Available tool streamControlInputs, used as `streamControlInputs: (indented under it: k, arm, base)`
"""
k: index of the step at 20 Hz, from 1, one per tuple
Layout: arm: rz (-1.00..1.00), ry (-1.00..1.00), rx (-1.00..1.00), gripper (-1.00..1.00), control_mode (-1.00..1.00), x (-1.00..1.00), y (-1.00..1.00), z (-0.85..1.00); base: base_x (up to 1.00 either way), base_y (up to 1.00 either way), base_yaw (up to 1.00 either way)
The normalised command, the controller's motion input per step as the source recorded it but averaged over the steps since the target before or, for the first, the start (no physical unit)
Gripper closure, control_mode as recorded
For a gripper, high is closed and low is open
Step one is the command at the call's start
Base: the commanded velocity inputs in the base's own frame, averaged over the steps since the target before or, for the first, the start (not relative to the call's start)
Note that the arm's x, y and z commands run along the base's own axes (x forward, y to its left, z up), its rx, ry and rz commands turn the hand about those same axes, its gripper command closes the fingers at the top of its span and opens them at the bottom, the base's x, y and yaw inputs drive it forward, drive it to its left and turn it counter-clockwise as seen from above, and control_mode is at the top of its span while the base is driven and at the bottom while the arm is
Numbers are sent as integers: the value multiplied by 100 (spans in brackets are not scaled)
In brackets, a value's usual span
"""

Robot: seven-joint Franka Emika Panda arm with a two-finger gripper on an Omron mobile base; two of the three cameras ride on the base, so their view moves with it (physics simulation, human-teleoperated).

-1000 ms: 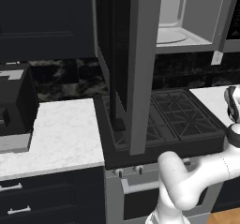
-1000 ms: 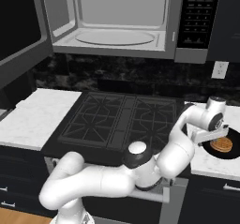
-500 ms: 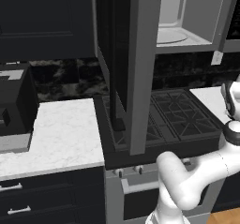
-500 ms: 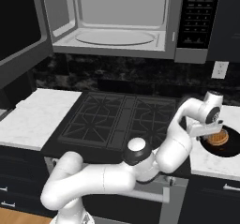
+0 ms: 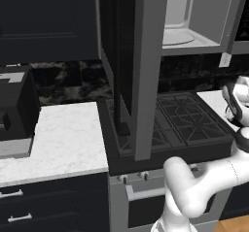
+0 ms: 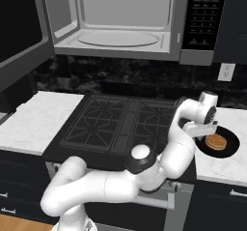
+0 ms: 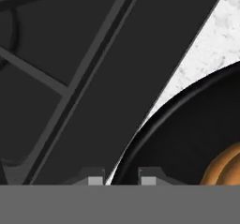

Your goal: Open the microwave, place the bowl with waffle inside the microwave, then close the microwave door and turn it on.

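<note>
The microwave hangs above the stove with its pale turntable bare. The microwave door stands swung wide, edge-on in the left base view and a dark panel in the right base view. The black bowl with the brown waffle sits on the right counter. My gripper is down at the bowl's left rim. In the hand view the gripper has its fingertips a little apart, one on each side of the bowl rim, not yet shut on it; the waffle lies just inside.
The black stove top lies right beside the bowl, under the microwave. White counters flank it on the left and right. A wall outlet is behind the bowl. A black boxy appliance stands far left.
The hand moved left and toward the back along with the bowl, and the jaws went from wide apart to narrow around the rim. The bowl has moved left and a little toward the back.
</note>
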Motion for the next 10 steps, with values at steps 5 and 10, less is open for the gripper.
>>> streamControlInputs:
  k: [5,10]
  arm:
    - [10,-16,-2,100,-100,-2,43,28]
    - [6,-38,-9,100,-100,-39,46,55]
  base:
    - [0,0,0]
    - [0,0,0]
